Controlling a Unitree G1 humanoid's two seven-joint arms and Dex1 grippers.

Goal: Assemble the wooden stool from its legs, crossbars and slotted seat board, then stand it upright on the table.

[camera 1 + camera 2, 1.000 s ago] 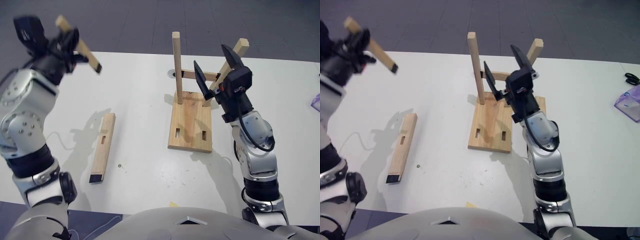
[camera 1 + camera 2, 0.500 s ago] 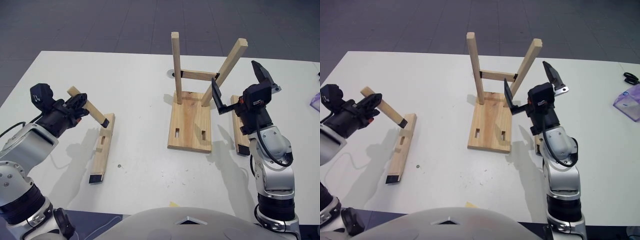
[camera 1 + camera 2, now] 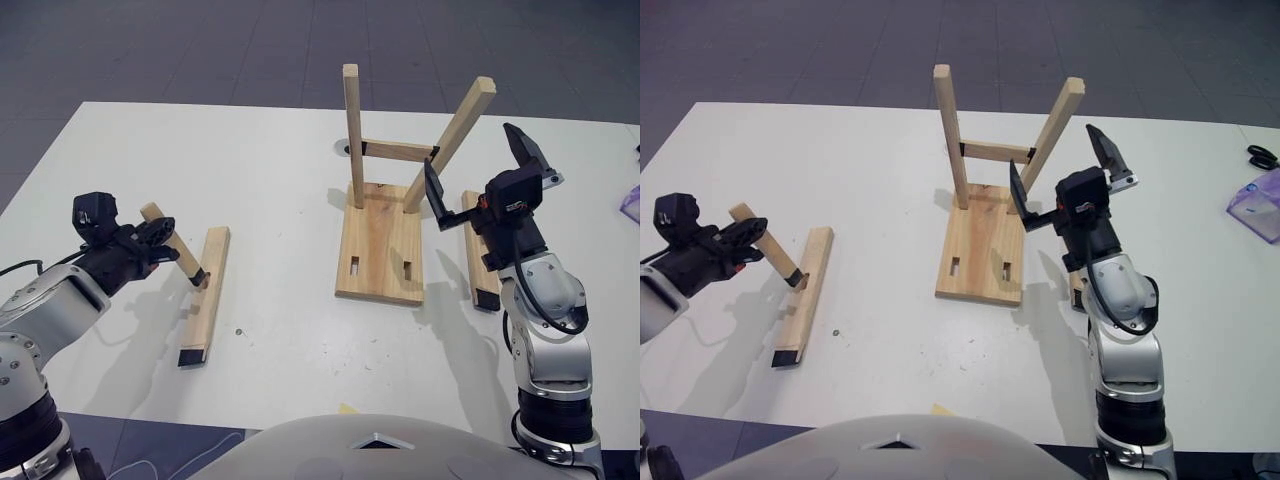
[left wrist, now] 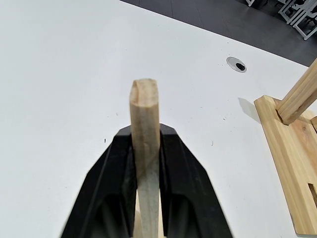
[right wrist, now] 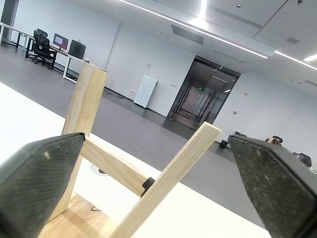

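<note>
The slotted seat board (image 3: 378, 262) lies flat mid-table. One leg (image 3: 352, 130) stands upright in it, a second leg (image 3: 450, 140) leans, and a crossbar (image 3: 397, 150) joins them. Just right of the leaning leg, my right gripper (image 3: 478, 172) hangs open and holds nothing. Partly behind it, another leg (image 3: 480, 270) lies on the table. My left gripper (image 3: 148, 245) is shut on a short bar (image 3: 172, 243). The bar's dark-tipped lower end meets a slotted leg (image 3: 204, 295) lying on the table. In the left wrist view the fingers (image 4: 119, 168) clamp the bar (image 4: 146, 148).
A purple plastic bag and scissors (image 3: 1262, 155) sit at the table's far right edge. A round cable hole (image 3: 344, 148) lies behind the seat board. A thin cable (image 3: 25, 268) trails by my left arm. The table's front middle is bare.
My left arm came down from high at the left, bringing the short bar onto the lying slotted leg. My right gripper drew back rightward from the leaning leg, then held still.
</note>
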